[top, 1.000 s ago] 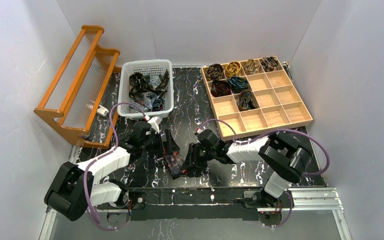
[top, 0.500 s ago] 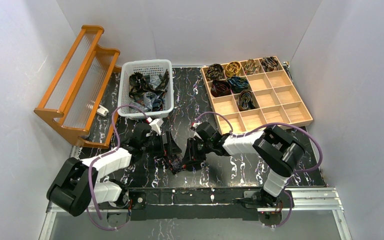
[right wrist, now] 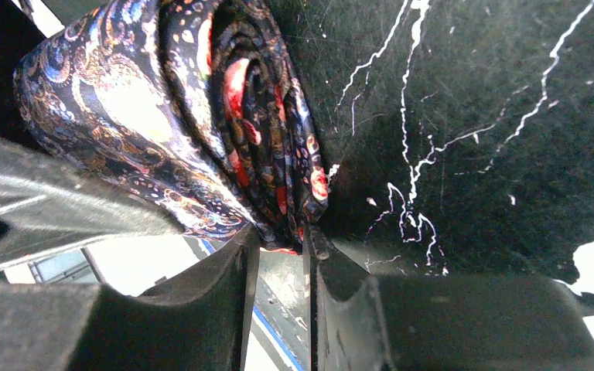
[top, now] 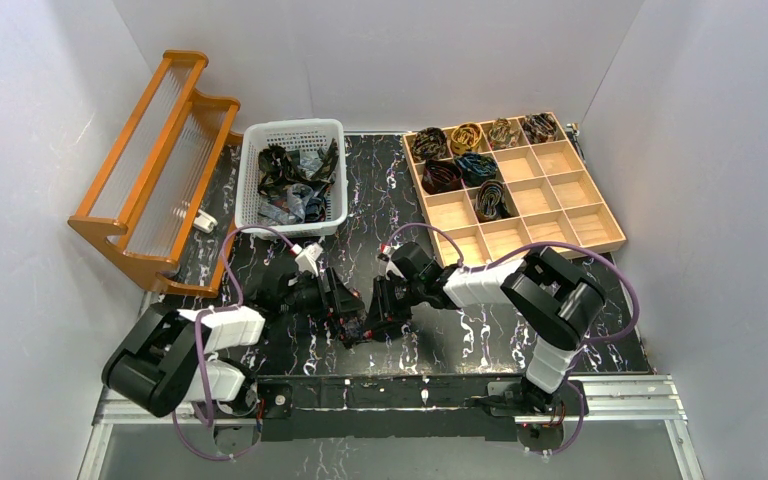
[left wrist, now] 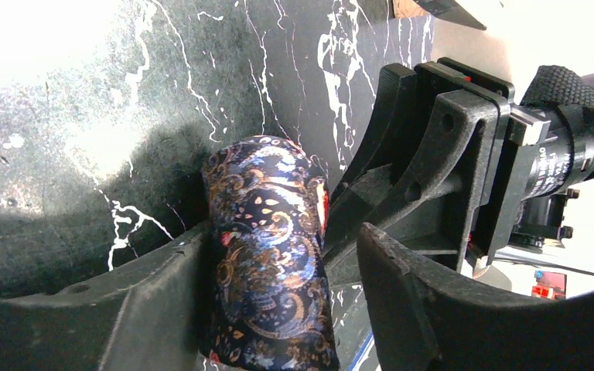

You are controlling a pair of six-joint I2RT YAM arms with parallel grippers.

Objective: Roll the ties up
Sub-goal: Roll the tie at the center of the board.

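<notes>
Navy rolled tie (left wrist: 267, 201) pinched by right tool (right wrist: 282, 236), left tool (left wrist: 278, 236) seemingly spread around it

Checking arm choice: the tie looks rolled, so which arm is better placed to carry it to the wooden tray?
Likely right: the right end effector pinches the rolled tie, and the wooden tray sits on its side. The left end effector straddles it, jaws open, farther from the tray.

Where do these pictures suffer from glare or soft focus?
Left wrist view: the table is burnt out white at the upper left, the left end effector's fingers soft. Right wrist view: sheen on the rolled tie, the right end effector's fingers blurred. Top external view: even light, sharp.
</notes>
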